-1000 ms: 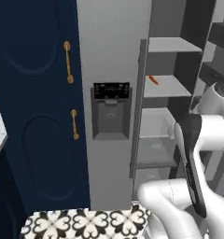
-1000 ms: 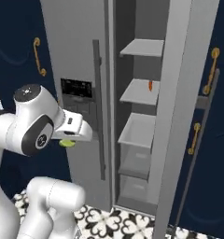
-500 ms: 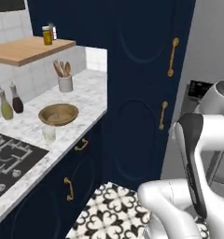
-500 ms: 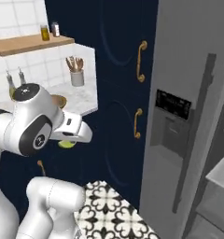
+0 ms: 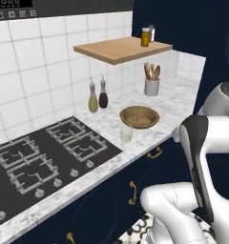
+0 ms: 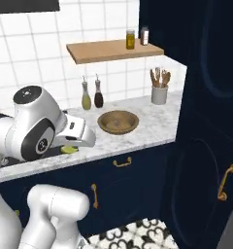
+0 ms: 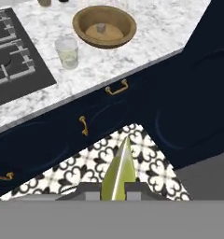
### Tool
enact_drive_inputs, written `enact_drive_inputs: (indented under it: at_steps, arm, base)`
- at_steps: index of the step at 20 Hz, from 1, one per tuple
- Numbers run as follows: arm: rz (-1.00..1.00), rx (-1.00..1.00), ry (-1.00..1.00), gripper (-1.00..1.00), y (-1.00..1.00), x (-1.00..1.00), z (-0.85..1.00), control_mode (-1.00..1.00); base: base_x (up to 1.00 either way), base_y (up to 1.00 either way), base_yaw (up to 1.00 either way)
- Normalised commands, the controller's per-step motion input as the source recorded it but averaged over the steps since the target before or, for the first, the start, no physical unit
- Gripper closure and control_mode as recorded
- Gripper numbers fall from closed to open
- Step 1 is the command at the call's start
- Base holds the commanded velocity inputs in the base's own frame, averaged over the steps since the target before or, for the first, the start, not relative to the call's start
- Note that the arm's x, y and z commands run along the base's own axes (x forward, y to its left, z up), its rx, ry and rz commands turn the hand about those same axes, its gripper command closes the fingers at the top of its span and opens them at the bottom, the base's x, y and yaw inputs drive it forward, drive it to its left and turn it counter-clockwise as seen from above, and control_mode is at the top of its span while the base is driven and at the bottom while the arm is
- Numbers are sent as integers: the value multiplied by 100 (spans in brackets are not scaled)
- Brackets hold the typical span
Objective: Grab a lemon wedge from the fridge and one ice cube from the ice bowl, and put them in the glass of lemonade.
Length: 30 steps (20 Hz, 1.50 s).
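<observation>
The gripper is clamped on the lemon wedge, which stands between its tips as a thin yellow-green blade pointing away from the hand; in the right base view the same wedge shows as a yellow-green sliver tucked under the hand, out in front of the counter edge. Ahead of the tool and above it in the hand view sits the glass of lemonade on the marble counter, just beside the hob, with the brown ice bowl beyond it and to one side, one ice cube resting in its middle. The hand hangs over patterned floor tiles and navy cabinet fronts, well short of the glass. The step in hand appears to be carrying the wedge to the drink. Done well, that likely means keeping the grip firm on so thin a piece, lifting clear of the counter lip before moving in, centring the wedge over the narrow mouth of the glass, and letting go low, since a release from height could splash or miss. The bowl next door leaves little room for drift toward that side.
</observation>
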Motion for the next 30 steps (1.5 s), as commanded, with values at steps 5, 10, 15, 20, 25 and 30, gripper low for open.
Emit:
enact_drive_inputs:
  at_steps: [5,10,15,20,25,30]
  arm:
    - [0,0,0,100,0,0,0,100]
    - [0,0,0,100,0,0,0,100]
    - [0,0,0,100,0,0,0,100]
    - [6,0,3,100,0,6,-3,-100]
    - [0,0,3,100,0,0,0,-100]
    - [15,-14,46,100,0,0,-1,-100]
  base:
    - [95,-9,50]
    - [84,-36,52]
    - [50,-24,48]
    - [0,0,0]
    - [0,0,0]
    - [0,0,0]
